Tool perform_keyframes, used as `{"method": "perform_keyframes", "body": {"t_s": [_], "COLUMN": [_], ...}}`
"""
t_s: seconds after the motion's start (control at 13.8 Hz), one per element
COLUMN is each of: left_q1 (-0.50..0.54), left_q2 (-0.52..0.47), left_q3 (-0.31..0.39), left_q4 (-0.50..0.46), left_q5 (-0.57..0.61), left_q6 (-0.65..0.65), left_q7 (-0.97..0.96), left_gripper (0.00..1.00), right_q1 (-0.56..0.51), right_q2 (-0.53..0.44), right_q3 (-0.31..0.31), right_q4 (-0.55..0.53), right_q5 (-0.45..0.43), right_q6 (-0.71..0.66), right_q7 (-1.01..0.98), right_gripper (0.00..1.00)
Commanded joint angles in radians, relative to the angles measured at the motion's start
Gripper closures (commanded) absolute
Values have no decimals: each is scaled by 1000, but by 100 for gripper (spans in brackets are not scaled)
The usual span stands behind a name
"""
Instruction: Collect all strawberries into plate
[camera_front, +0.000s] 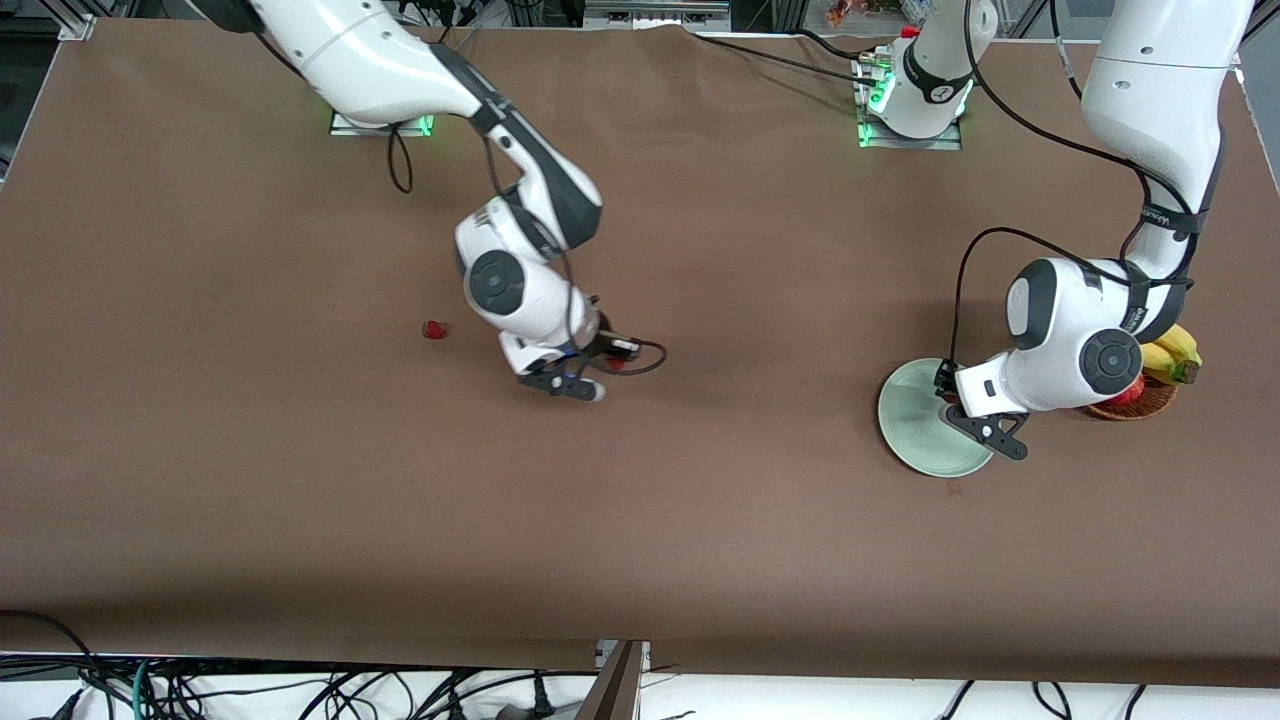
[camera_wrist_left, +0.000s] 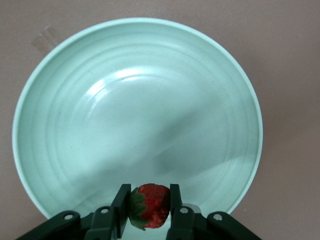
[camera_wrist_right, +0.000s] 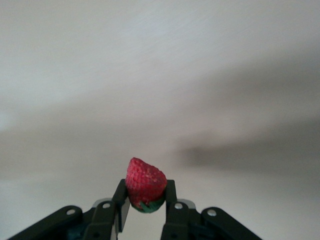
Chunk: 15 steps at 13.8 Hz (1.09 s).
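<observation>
Strawberries ride pinched in both grippers: the left gripper (camera_wrist_left: 148, 206) holds its strawberry (camera_wrist_left: 149, 205) over the plate (camera_wrist_left: 45, 100) near the table's left-arm edge, ready to drop; the right gripper (camera_wrist_right: 145, 197) grips another strawberry (camera_wrist_right: 145, 185) mid-table, beside a loose berry (camera_front: 434, 329).

One red strawberry (camera_wrist_left: 149, 205) hung over the mint-green plate (camera_wrist_left: 75, 90); another (camera_wrist_right: 145, 184) was held aloft (green cap down); a third (camera_front: 434, 329) lay mid-table.

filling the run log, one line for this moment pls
left pincer: shut on small red strawberry, over pale mint-green round plate | right pincer: shut on second strawberry | third strawberry: on table
</observation>
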Motion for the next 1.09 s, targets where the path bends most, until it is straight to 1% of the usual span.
{"method": "perform_keyframes", "body": {"t_s": [0.0, 0.14, 0.22, 0.29, 0.36, 0.51, 0.58, 0.65, 0.72, 0.87, 0.94, 1.01], "left_q1": [3, 3, 3, 1, 1, 1, -2, -9, -11, -11, -11, -8], "left_q2": [-5, 7, 12, 10, 9, -12, -38, -68, -89, -108, -121, -134], "left_q3": [-10, -10, -10, -10, -10, -16, -17, -19, -20, -22, -39, -69], "left_q4": [-3, -1, -1, 0, 3, 8, 8, 11, 23, 49, 49, 45], "left_q5": [9, 9, 9, 9, 9, 9, 9, 9, 1, -8, -10, -11], "left_q6": [7, 8, 8, 8, 7, -7, -18, -45, -85, -183, -208, -222], "left_q7": [19, 19, 19, 19, 19, 17, 10, 1, -3, -32, -68, -126], "left_gripper": [82, 82, 78, 50, 0, 0, 0, 0, 0, 0, 0, 0], "right_q1": [96, 146, 160, 173, 193, 216, 218, 218, 212, 181, 158, 143], "right_q2": [131, 196, 222, 253, 279, 316, 316, 311, 302, 244, 203, 170], "right_q3": [0, -4, -4, -4, -4, -4, -4, -5, -8, -14, -28, -51], "right_q4": [134, 210, 234, 260, 280, 305, 304, 304, 304, 302, 299, 302], "right_q5": [11, 8, 8, 8, 8, 8, 8, 5, -7, -21, -26, -47], "right_q6": [139, 163, 173, 205, 239, 282, 290, 292, 290, 270, 206, 102], "right_q7": [154, 213, 216, 218, 219, 219, 219, 216, 208, 198, 192, 179], "right_gripper": [100, 100, 100, 100, 100, 100, 76, 1, 0, 0, 0, 0]}}
